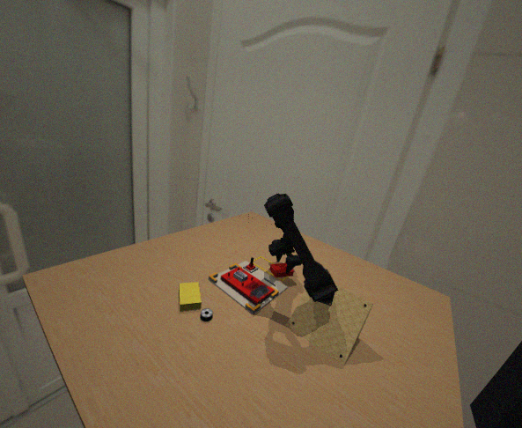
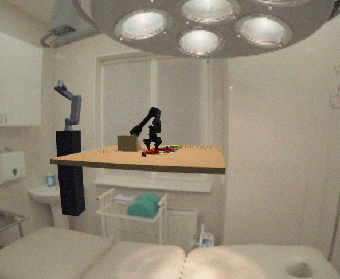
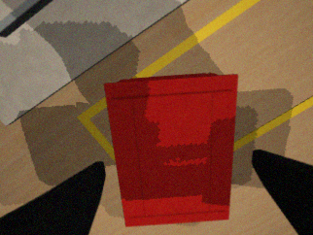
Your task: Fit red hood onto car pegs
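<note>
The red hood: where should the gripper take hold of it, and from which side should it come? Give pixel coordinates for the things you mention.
Best gripped from above, across its two long side edges near mid-length. The hood (image 1: 278,269) (image 2: 152,152) (image 3: 175,146) lies roof up, longer than wide, and the open gripper's (image 1: 285,259) (image 2: 152,148) (image 3: 179,162) fingers already flank those sides.

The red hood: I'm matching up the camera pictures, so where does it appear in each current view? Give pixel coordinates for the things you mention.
Top: the hood (image 1: 277,269) (image 2: 152,152) (image 3: 177,151) is right of centre, below middle height, under the gripper (image 1: 284,263) (image 2: 152,150) (image 3: 178,162).
Exterior: just below middle height, left of centre, under the gripper.
Wrist: large, near the centre, between the open fingers.
Shared landmark: the gripper.
</note>
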`<state>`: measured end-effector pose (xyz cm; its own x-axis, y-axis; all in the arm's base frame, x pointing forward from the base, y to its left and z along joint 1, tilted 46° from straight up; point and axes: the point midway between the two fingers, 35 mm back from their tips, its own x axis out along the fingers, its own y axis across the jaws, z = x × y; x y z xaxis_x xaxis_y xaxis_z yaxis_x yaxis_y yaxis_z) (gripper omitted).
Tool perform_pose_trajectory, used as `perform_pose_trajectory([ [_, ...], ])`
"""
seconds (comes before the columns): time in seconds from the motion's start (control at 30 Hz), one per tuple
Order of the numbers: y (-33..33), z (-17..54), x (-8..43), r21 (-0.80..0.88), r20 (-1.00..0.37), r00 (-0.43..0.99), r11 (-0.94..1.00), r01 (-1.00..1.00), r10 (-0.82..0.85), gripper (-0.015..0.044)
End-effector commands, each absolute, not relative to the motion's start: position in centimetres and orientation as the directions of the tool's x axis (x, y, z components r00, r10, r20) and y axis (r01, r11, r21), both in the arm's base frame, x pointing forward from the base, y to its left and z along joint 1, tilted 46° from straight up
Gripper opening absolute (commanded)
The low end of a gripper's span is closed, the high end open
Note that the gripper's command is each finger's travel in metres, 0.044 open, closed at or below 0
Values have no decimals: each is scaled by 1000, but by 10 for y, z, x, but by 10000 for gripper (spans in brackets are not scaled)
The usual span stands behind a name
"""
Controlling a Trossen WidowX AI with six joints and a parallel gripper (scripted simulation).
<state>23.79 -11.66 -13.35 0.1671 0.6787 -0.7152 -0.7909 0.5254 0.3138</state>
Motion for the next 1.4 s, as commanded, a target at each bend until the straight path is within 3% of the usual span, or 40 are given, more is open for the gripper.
perform_pose_trajectory([
  [0.0, -113, -135, 238, 322, -710, 166, 525, -788, 684, 440],
  [1.03, -102, -145, 240, 322, -710, 166, 525, -788, 685, 440],
  [1.13, -106, -145, 241, 314, -714, 168, 525, -791, 679, 361],
  [1.37, -106, -145, 241, 314, -714, 168, 525, -791, 679, 315],
])
